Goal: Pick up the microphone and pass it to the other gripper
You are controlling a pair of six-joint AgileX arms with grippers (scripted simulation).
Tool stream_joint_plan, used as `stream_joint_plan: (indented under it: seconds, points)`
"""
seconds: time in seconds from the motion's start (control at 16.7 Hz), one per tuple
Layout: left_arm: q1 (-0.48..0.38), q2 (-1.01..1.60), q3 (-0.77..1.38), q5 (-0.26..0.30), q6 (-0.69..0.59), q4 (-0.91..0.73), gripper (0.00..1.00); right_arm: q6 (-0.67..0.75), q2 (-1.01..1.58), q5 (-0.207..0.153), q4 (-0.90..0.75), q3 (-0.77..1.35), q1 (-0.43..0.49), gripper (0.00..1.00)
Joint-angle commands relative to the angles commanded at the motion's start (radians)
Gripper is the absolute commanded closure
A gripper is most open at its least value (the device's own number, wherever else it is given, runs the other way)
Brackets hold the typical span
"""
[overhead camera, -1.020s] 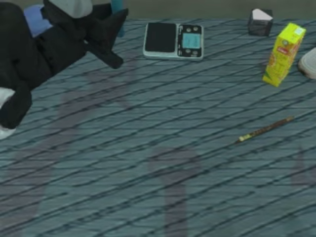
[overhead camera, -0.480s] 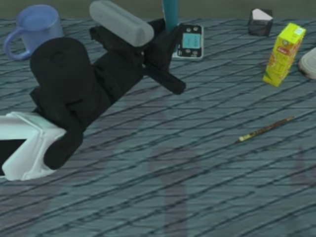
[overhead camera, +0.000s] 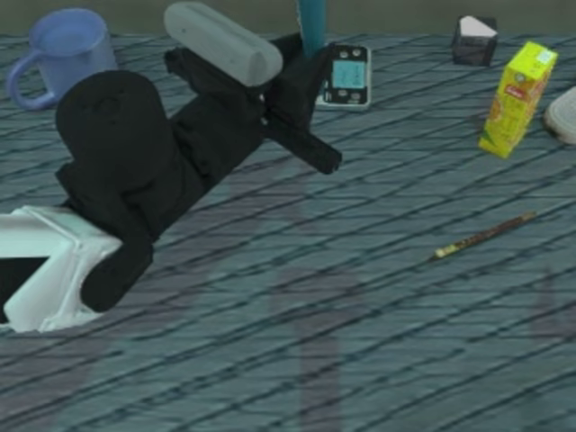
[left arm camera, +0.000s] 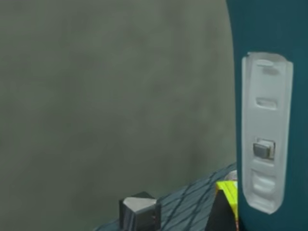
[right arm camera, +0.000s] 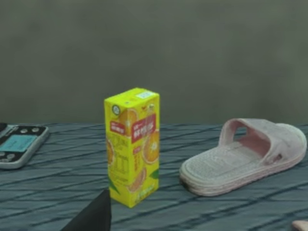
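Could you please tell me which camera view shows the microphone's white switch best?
The left wrist view: the switch fills its side, set in the teal handle of the microphone, which the left gripper holds. The top view shows only a teal stub of handle at the far edge, and the right wrist view shows none of it.

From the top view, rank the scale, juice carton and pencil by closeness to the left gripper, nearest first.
Left gripper holds the microphone near the table's far edge.
1. Scale: just to its right, partly hidden.
2. Juice carton: far right.
3. Pencil: right, nearer the front. Close to the carton's distance.
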Motion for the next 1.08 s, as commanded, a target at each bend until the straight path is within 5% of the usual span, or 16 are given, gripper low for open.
stream_joint_plan:
  seconds: [0.42, 1.08]
  points:
    - [0.0, 0.0, 0.0, 0.0, 0.0, 0.0, 1.0, -0.006, 0.11, -0.039, 0.05, 0.083, 0.057, 0.0]
    - [0.0, 0.0, 0.0, 0.0, 0.0, 0.0, 1.0, -0.045, 0.928, -0.267, 0.329, 0.559, 0.388, 0.0]
